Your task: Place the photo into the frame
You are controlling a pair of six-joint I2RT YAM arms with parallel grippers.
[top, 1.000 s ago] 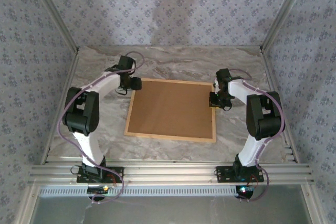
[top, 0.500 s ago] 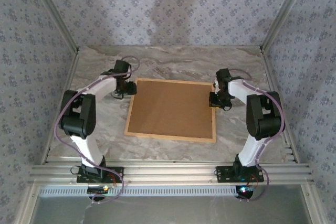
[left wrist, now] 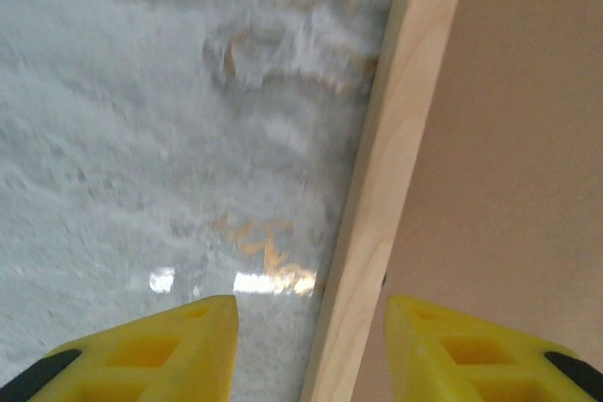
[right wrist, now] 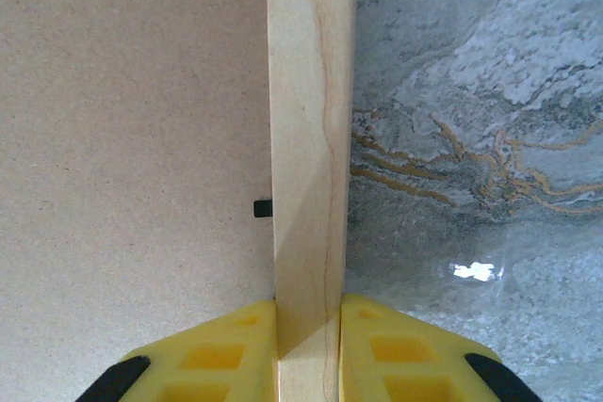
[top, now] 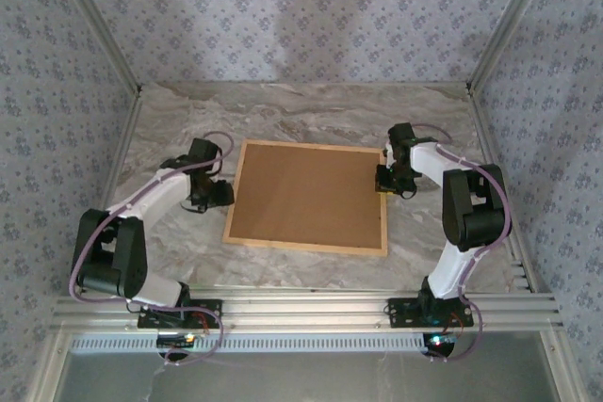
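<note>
Right hand (right wrist: 308, 315) clamped on right rail of the frame (right wrist: 306, 138), left hand (left wrist: 309, 327) apart, straddling its left rail

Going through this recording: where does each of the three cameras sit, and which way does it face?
Top external: above and behind the arm bases, looking down at the table, frame and board; both arms show, left claw and right claw at the frame's side rails.
Left wrist: on the left arm, looking down past its claw, open astride the left rail.
Right wrist: on the right arm, looking down; its claw pinches the right rail.
Shared: all three see frame, board and table.
</note>
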